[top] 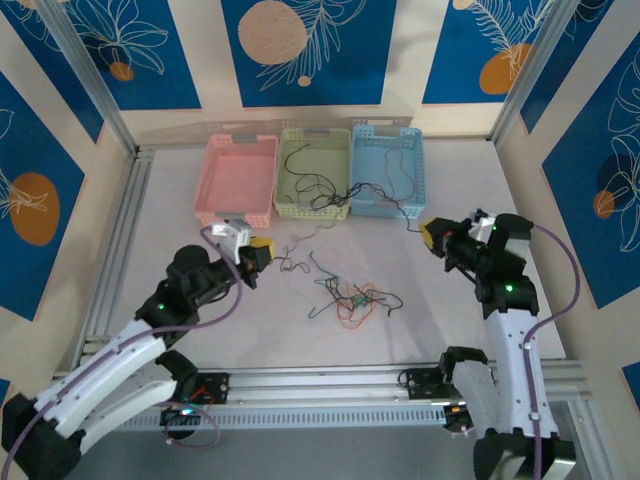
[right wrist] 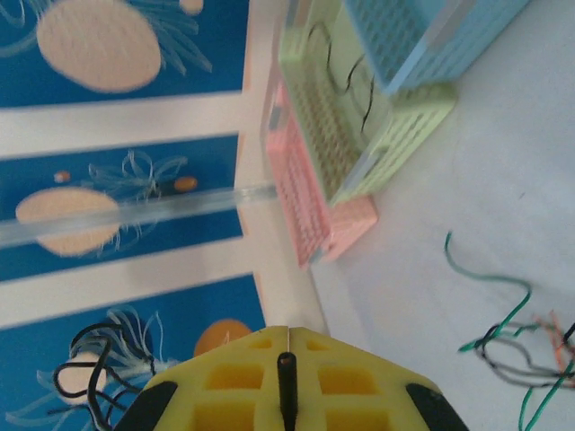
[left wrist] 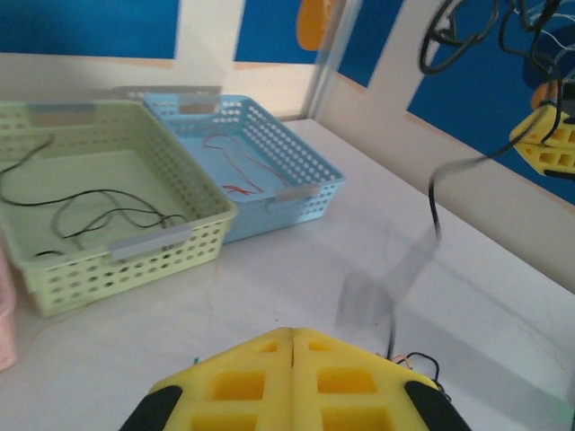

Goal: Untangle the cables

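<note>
The knotted clump of thin green, orange, red and black cables sits in the middle of the white table, and it's far from sorted: strands cross and loop over each other. The dark curly strands just beyond it, toward the far edge, are part of the cable running between the grippers.

Along that far edge there's progress. The pale green plastic basket has black wires in it, and the light blue plastic basket beside it shows a thin red wire in the left wrist view. The pink plastic basket stands at the left of the row.

The right gripper, off toward the table's right edge, has its yellow fingers pressed together on a long black cable that runs through the air toward the left gripper. The left gripper, left of the clump, is pressed together too; whether it has a strand, I can't tell.

My call: a few wires are freed and the main knot is left to do.
</note>
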You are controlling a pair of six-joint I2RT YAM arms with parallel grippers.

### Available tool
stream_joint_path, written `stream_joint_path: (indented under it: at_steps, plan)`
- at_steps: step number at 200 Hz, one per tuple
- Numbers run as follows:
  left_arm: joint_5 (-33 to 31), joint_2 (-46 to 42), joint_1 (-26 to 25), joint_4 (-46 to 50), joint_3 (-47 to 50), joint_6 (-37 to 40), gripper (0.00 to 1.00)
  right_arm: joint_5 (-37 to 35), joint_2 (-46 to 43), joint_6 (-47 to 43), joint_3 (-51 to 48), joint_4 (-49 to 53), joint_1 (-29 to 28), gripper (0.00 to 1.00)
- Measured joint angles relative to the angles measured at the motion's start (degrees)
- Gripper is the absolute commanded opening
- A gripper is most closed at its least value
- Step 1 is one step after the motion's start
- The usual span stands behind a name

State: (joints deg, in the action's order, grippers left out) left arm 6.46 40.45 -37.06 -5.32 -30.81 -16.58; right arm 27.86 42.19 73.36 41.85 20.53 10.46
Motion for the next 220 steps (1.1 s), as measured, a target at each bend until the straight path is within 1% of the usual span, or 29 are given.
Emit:
stream_joint_path:
  at_steps: [14,27,45,69,93,109,125,152,184,220]
  plan:
    - [-2.51,-4.81,0.0,6.32,-0.68,0.0,0.0,-0.17,0.04,-3.72,-0.39,1.79,4.61,0.0]
    - [-4.74,-8.33,0.0,12.09,-2.49,0.17,0.0,-1.9,0.28,-7.54,-0.7,3.67,7.26,0.0]
    - [-8.13,-11.61,0.0,19.21,-6.16,0.74,0.0,-5.14,0.55,-12.11,-1.66,5.6,8.15,0.0]
    - [-11.65,-14.84,0.0,25.38,-10.88,2.32,0.0,-6.71,1.18,-14.56,-3.93,6.03,8.76,0.0]
    - [-13.44,-14.95,0.0,29.29,-13.4,3.61,0.0,-8.02,2.47,-16.11,-5.49,5.99,8.66,0.0]
    - [-15.28,-14.25,0.0,33.2,-15.13,4.5,0.0,-10.56,3.76,-18.1,-5.53,6.12,8.63,0.0]
    - [-18.45,-13.75,0.0,37.97,-18.23,6.45,0.0,-14.21,4.44,-19.91,-6.23,5.99,8.52,0.0]
    - [-25.49,-13.86,0.0,45.7,-28.13,10.56,0.0,-20.44,5.73,-22.23,-9.03,5.55,8.52,0.0]
    - [-32.92,-14.67,0.0,50.86,-40.74,14.21,0.0,-27.89,10.73,-24.17,-10.71,4.57,8.96,0.0]
    - [-38.62,-15.63,0.0,54.73,-48.54,16.96,0.0,-32.54,12.87,-24.76,-12.15,1.92,11.1,0.0]
